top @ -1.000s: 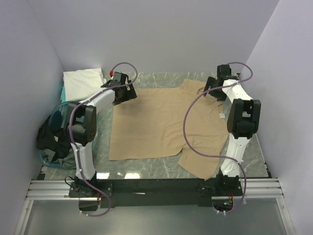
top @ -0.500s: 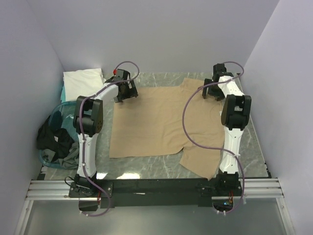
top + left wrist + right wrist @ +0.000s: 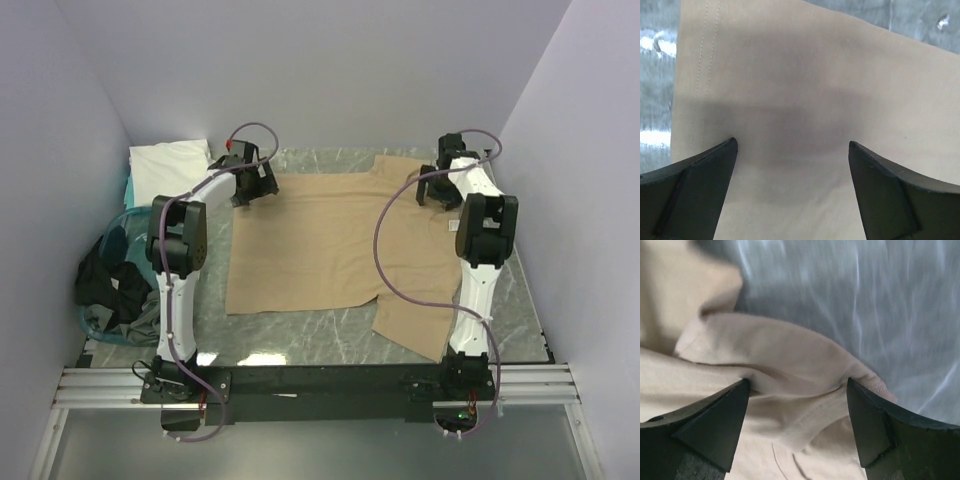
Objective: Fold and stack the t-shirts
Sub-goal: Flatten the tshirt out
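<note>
1. Flattening the tan shirt (image 3: pixel 320 240) on the worktop (image 3: pixel 300 345), mid-frame.
2. Pushing the cloth, released: left end effector (image 3: pixel 792 145) on upper-left hem (image 3: pixel 700 75), right end effector (image 3: pixel 797 382) on upper-right rumpled edge (image 3: pixel 790 355).
3. Probably needing clenching next.

Matt tan cloth t-shirt (image 3: pixel 330 240) on glossy marble-look table (image 3: pixel 300 340).
</note>
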Available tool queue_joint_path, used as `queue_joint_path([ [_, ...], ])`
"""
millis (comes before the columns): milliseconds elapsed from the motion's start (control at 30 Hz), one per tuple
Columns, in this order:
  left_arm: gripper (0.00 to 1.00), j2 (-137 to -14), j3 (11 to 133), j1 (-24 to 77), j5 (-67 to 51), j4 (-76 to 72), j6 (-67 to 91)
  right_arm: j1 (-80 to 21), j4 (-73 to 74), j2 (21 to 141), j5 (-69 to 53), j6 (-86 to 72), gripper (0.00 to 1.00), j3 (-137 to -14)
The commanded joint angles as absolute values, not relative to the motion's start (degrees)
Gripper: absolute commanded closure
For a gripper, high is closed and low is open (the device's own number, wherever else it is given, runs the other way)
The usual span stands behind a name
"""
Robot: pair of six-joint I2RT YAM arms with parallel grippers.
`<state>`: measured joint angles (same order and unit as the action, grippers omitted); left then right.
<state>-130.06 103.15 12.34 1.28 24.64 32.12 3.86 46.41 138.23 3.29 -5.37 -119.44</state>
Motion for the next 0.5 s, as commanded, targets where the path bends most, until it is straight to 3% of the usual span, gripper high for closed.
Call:
queue_joint_path([
  [0, 0.01, -124.5, 94.3, 12.0, -1.6, 25.2, 32.9, 4.2, 45.6, 129.1, 5.1, -7.1, 0.15, -103.5],
  [167, 0.0, -115.5, 75.8, 12.1, -2.1, 19.0, 35.9, 4.0, 35.7, 115.5, 4.6, -13.3, 0.15, -80.3],
  [233, 0.01, -112.3, 72.9, 12.1, -1.4, 18.4, 36.1, 4.0, 33.1, 112.4, 4.1, -13.7, 0.15, -76.8],
  [467, 0.01, -112.8, 77.5, 12.3, -0.3, 20.1, 35.1, 1.9, 36.0, 108.6, 1.9, -13.4, 0.15, -84.4],
])
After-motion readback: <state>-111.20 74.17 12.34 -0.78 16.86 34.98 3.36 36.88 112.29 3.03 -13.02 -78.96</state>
